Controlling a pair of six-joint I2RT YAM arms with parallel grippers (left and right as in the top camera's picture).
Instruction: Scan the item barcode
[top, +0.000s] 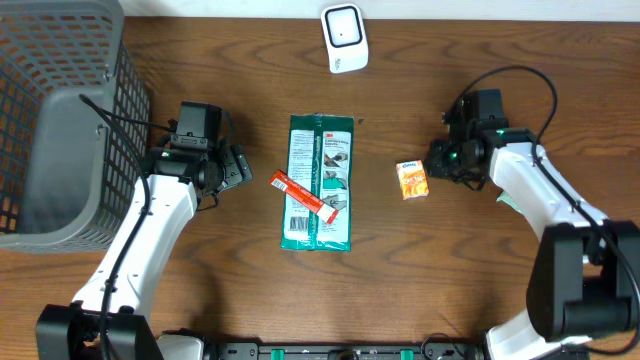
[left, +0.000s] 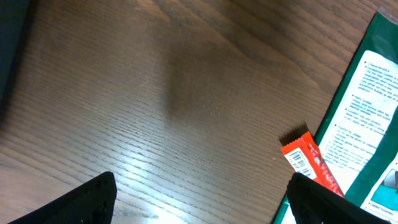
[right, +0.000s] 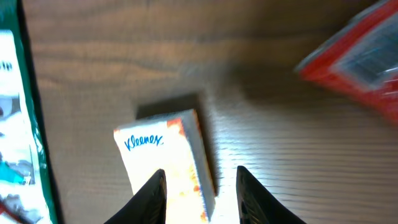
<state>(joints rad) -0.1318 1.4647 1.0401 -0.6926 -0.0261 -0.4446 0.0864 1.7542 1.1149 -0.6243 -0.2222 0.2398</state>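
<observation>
A small orange-and-white Kleenex tissue pack (top: 412, 180) lies on the wooden table, right of centre. My right gripper (top: 437, 170) is low over its right side. In the right wrist view the pack (right: 165, 149) has its right edge between the fingers of the right gripper (right: 201, 180). One finger is over the pack's face, the other stands off it above the wood, so the jaws are open. A white scanner (top: 345, 38) stands at the table's far edge. My left gripper (top: 240, 168) is wide open over bare wood (left: 202, 186).
A green 3M package (top: 320, 182) lies at the centre with a red bar (top: 300, 193) across it; the bar's barcode end (left: 311, 163) shows by my left gripper. A grey mesh basket (top: 60, 120) fills the far left. A blurred red packet (right: 354, 56) shows in the right wrist view.
</observation>
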